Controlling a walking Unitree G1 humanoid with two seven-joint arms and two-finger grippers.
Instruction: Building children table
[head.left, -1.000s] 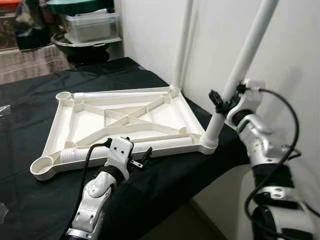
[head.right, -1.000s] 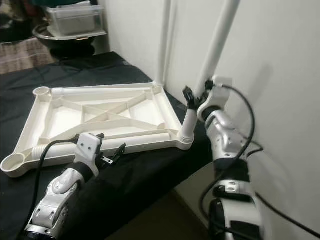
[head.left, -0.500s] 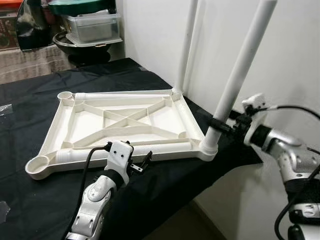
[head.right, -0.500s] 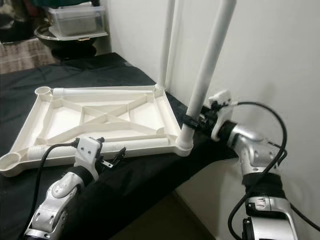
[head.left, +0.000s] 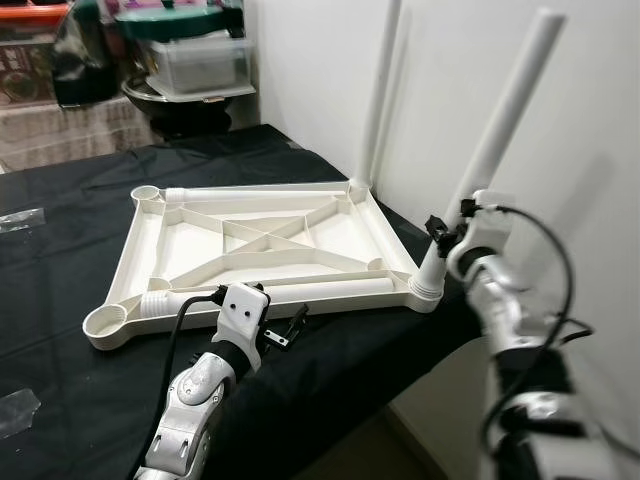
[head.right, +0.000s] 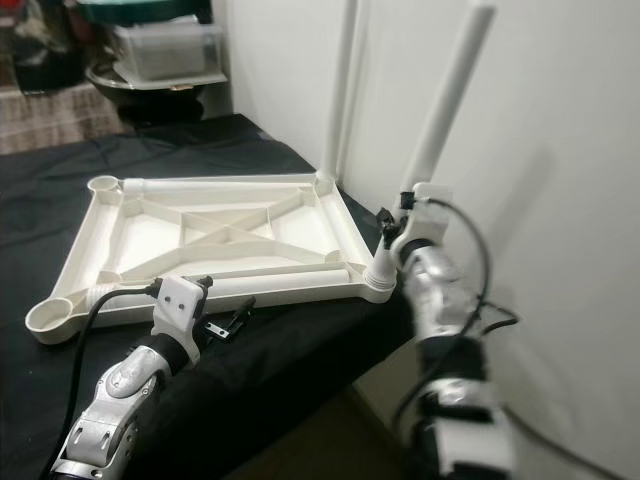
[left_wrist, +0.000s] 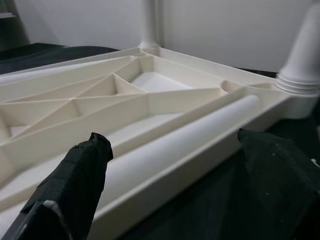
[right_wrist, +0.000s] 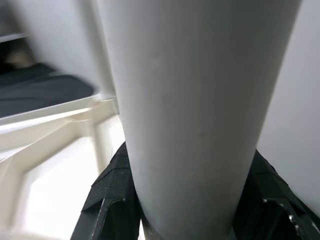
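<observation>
Right gripper (head.left: 447, 232), jaws clamped on the near leg (head.left: 488, 165), is seating it in the tabletop (head.left: 265, 245) corner. Left gripper (head.left: 285, 330) waits, jaws apart; next, a loose leg (left_wrist: 175, 145).

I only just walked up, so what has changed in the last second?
The right gripper, already at the near leg, has moved lower, fingers either side of it. That leg now tilts more. The left gripper stays open by the tabletop edge. The far leg still stands.
</observation>
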